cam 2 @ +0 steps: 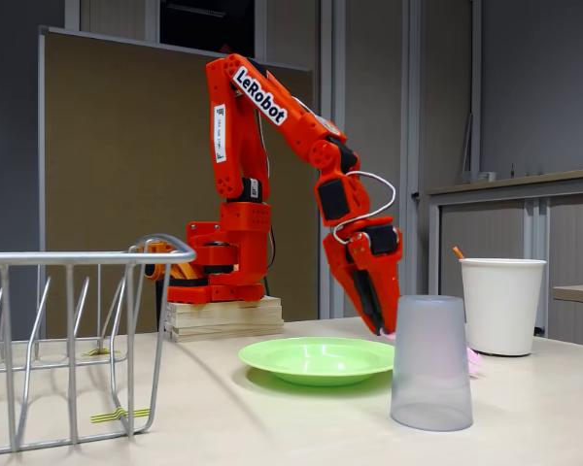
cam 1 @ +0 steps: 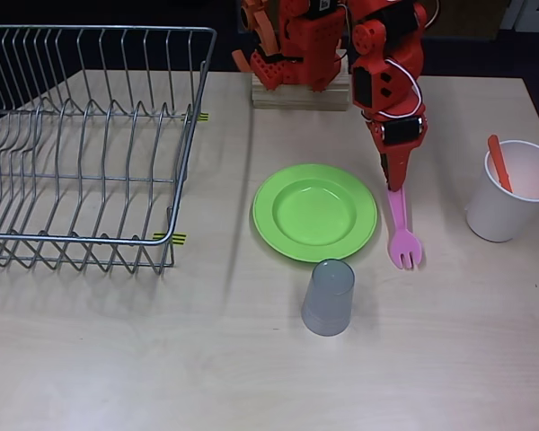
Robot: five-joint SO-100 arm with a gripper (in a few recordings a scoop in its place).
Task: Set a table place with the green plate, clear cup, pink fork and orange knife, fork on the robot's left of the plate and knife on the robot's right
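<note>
Fork (cam 1: 402, 235) lies flat on the table (cam 1: 251, 359) in the overhead view, pink, just right of the green plate (cam 1: 315, 212), tines toward the near edge, handle end under the gripper (cam 1: 395, 180). From above the red fingers come down to a point on that handle end and look closed on it. The fixed view is less plain: the gripper (cam 2: 381, 325) reaches down behind the clear cup (cam 2: 430, 362), and the pink fork (cam 2: 473, 360) shows as a smear past the cup's right edge, while the closed fingertips show just left of the cup with a bit of the handle at them. Clear cup (cam 1: 329, 296) stands mouth down just in front of the plate; the overhead view shows it apart from the rim. The fixed view shows the plate (cam 2: 317, 359) as a low dish, bare inside. White cup (cam 1: 512, 190) stands upright well to the right, with the orange knife (cam 1: 499, 162) leaning inside it; the overhead view shows its length against the inner wall, while in the fixed view just the knife's tip (cam 2: 458, 252) pokes above the white cup's rim (cam 2: 502, 305). Wire dish rack (cam 1: 81, 144) sits at the left, slots bare in both views. Arm base rests on a wooden block (cam 2: 223, 317).
</note>
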